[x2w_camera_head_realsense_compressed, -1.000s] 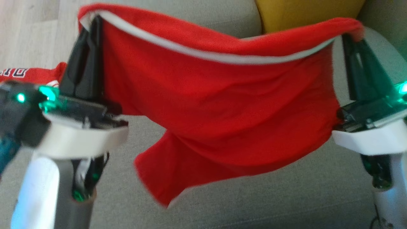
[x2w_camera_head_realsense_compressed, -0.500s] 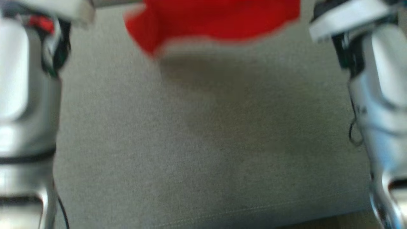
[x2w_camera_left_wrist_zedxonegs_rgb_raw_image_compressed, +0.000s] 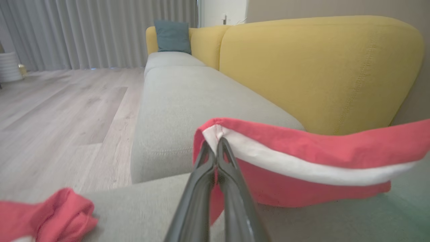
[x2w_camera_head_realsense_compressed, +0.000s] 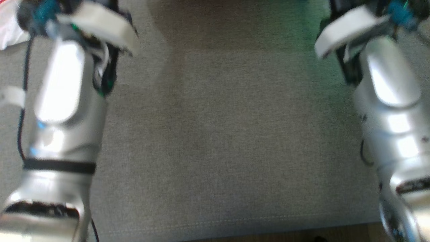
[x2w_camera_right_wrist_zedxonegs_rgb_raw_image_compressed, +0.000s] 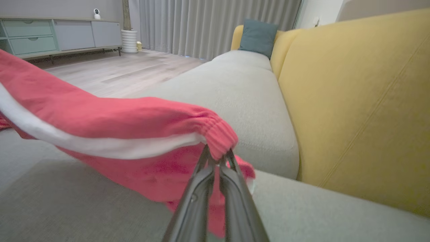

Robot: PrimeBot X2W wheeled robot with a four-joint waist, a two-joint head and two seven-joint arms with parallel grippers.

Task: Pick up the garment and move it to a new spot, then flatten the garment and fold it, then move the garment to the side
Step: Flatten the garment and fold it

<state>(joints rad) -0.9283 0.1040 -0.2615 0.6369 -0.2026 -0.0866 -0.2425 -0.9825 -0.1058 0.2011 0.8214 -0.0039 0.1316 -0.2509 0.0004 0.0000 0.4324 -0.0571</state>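
Note:
The garment [x2w_camera_left_wrist_zedxonegs_rgb_raw_image_compressed: 302,158] is red cloth with a white stripe along its edge, stretched in the air above the grey sofa seat [x2w_camera_head_realsense_compressed: 228,134]. In the left wrist view my left gripper [x2w_camera_left_wrist_zedxonegs_rgb_raw_image_compressed: 216,141] is shut on its white-edged corner. In the right wrist view my right gripper [x2w_camera_right_wrist_zedxonegs_rgb_raw_image_compressed: 218,156] is shut on the gathered elastic end of the garment [x2w_camera_right_wrist_zedxonegs_rgb_raw_image_compressed: 117,117], which sags away to the left. The head view looks down on my left forearm [x2w_camera_head_realsense_compressed: 63,101] and right forearm [x2w_camera_head_realsense_compressed: 389,94] over the seat.
A yellow backrest [x2w_camera_left_wrist_zedxonegs_rgb_raw_image_compressed: 319,67] runs behind the seat, with a teal cushion [x2w_camera_left_wrist_zedxonegs_rgb_raw_image_compressed: 172,36] at the far end. A second crumpled red cloth [x2w_camera_left_wrist_zedxonegs_rgb_raw_image_compressed: 57,215] lies on the seat to the left. Wooden floor [x2w_camera_left_wrist_zedxonegs_rgb_raw_image_compressed: 60,101] lies beyond the sofa.
The head camera has tilted down, so its picture has slid from the stretched garment to the forearms and the seat below. Both grippers stay shut on the garment.

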